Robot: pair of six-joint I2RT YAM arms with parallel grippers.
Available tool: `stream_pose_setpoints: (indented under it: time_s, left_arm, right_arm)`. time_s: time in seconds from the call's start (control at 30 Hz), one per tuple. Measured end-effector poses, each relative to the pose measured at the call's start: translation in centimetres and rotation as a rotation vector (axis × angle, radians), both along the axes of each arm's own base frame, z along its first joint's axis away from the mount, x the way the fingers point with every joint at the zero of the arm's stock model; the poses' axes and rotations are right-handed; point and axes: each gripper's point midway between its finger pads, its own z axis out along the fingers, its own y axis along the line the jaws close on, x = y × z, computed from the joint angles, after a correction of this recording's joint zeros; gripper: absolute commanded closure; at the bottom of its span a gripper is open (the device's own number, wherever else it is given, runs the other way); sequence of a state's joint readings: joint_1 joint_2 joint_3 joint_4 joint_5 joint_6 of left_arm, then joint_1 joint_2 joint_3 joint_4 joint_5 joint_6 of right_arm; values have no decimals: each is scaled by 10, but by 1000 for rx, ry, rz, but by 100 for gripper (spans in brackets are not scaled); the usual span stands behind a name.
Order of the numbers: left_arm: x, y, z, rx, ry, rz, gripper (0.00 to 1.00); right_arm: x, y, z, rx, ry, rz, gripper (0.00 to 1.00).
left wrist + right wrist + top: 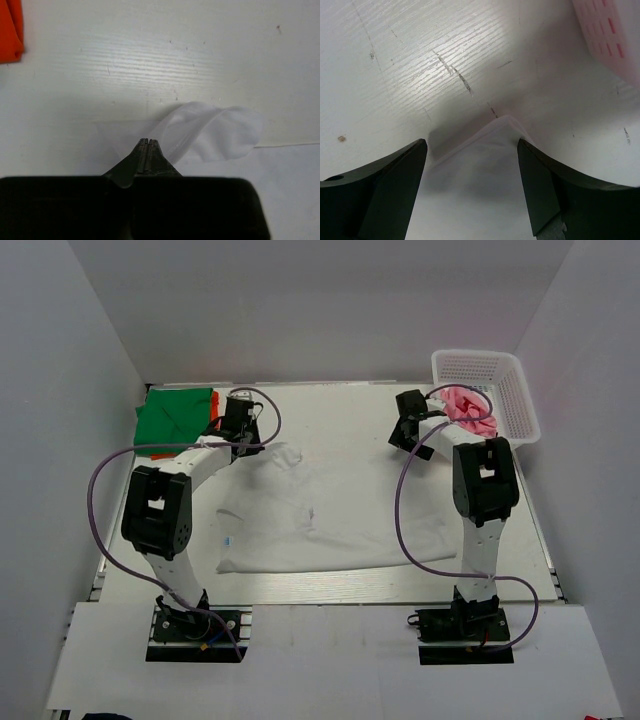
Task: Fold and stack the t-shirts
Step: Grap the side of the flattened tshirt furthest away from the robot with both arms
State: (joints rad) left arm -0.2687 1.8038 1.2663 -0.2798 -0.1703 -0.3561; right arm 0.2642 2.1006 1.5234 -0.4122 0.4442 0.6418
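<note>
**While the left gripper [146, 145] is pinching cloth, the right gripper [471, 145] is gaping wide**

Since the white t-shirt [320, 525] is lying spread across the middle of the table [350, 412], both arms are working its far edge. Left fingers are pressing fully together on a thin bit of it. Right fingers are sitting wide apart, straddling a white cloth corner and gripping nothing. The green t-shirt [170, 418] and orange t-shirt [213, 403] are touching at the far-left corner. The pink t-shirt [470, 410] is bunching up in the basket [510, 375].

This is looking like a robotics lab cell: plain grey panels [330, 300] are walling in a white table [350, 415] on three sides, and the left arm [158, 510] and right arm [485, 485] (purple cables [397, 510] trailing) are sitting bolted at its near edge
</note>
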Motion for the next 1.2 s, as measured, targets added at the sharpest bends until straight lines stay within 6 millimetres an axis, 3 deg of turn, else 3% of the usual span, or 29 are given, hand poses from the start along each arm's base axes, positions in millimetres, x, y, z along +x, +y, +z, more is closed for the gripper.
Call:
stream_pose_setpoints:
  time_s: [0.17, 0.33, 0.47, 0.57, 0.6, 0.87, 1.07, 1.2]
  left_arm:
    - [-15, 0, -10, -3, 33, -23, 100]
    - [-27, 2, 4, -15, 3, -27, 100]
    - [-28, 3, 17, -25, -35, -27, 100]
    - [-29, 3, 18, -26, -37, -27, 100]
    - [-29, 3, 17, -26, -35, -26, 100]
    - [-31, 3, 22, -30, -45, -24, 100]
    - [-45, 7, 37, -50, -77, -15, 100]
    - [-62, 11, 48, -72, -102, 0, 100]
  right_arm:
    - [2, -2, 1, -3, -8, -28, 21]
    - [14, 0, -3, 0, -20, -40, 24]
    - [20, 1, -4, -2, -24, -41, 32]
    - [19, 2, -5, -4, -20, -41, 56]
    - [19, 1, -6, -4, -20, -40, 68]
    - [5, 1, -6, -14, -17, -36, 100]
    - [-9, 5, -2, -26, -2, -17, 100]
    - [-29, 2, 12, -34, -9, -5, 100]
